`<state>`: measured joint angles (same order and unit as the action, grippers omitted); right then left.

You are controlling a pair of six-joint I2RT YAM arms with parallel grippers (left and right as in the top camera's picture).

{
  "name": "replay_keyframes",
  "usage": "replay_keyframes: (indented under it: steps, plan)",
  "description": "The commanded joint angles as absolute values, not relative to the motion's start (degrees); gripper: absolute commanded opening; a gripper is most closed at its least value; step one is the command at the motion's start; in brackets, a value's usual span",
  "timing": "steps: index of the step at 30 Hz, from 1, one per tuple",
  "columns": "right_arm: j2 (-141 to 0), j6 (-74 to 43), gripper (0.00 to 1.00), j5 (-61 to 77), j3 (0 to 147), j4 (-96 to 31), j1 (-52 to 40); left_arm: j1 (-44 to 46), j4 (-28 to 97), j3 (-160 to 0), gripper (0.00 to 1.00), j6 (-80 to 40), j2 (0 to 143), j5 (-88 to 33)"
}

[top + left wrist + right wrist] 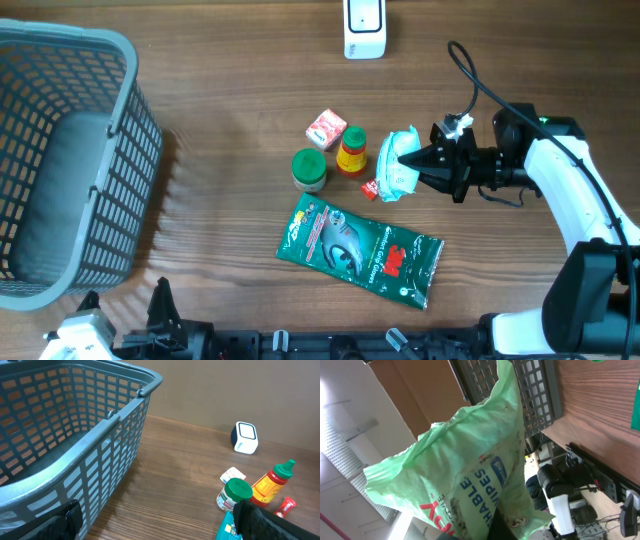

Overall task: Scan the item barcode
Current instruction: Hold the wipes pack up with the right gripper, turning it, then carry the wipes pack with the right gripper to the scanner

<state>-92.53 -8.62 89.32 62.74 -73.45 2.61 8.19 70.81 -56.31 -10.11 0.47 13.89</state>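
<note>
Dark wood table (220, 190) — plain brown wall (225, 390) behind it.

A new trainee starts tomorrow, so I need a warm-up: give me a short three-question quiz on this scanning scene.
1. True or false: nothing grips the wipes pack.
2. Which lies nearest the basket? A) green-lidded jar B) white scanner C) red tube
3. Are the left fingers open or shut?
Key: 1 false, the right fingers hold it; 2 A; 3 open.
</note>
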Motion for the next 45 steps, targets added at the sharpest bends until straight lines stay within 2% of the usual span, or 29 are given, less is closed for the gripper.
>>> replay_keyframes:
  steps: [1,22,27,31,38,41,45]
  plan:
    - [-91.70,-9.43,0.04,93.01,63.31,-73.54,2.48,7.86,70.74,-56.47,1.00,-9.41,0.27,14.61]
    - [-91.70,-12.29,0.04,92.88,63.31,-73.52,2.48,7.86,70.74,-56.47,1.00,-9.41,0.27,14.61]
    - [-91.70,-12.21,0.04,89.62,63.31,-67.99,2.48,7.86,70.74,-56.47,1.00,-9.41,0.27,14.61]
    - [-91.70,-12.23,0.04,78.17,63.31,-59.96,2.48,7.86,70.74,-56.47,1.00,-9.41,0.27,14.61]
    - [-88.47,-15.92,0.04,57.76,63.33,-59.61,3.55,7.86,70.76,-56.47,1.00,-9.41,0.27,14.61]
    - [-81.82,-21.89,0.05,45.52,63.33,-59.57,5.37,7.86,70.74,-56.47,1.00,-9.41,0.27,14.63]
    - [-71.37,-24.49,0.04,37.04,63.33,-56.21,6.07,7.86,70.74,-56.47,1.00,-9.41,0.27,14.61]
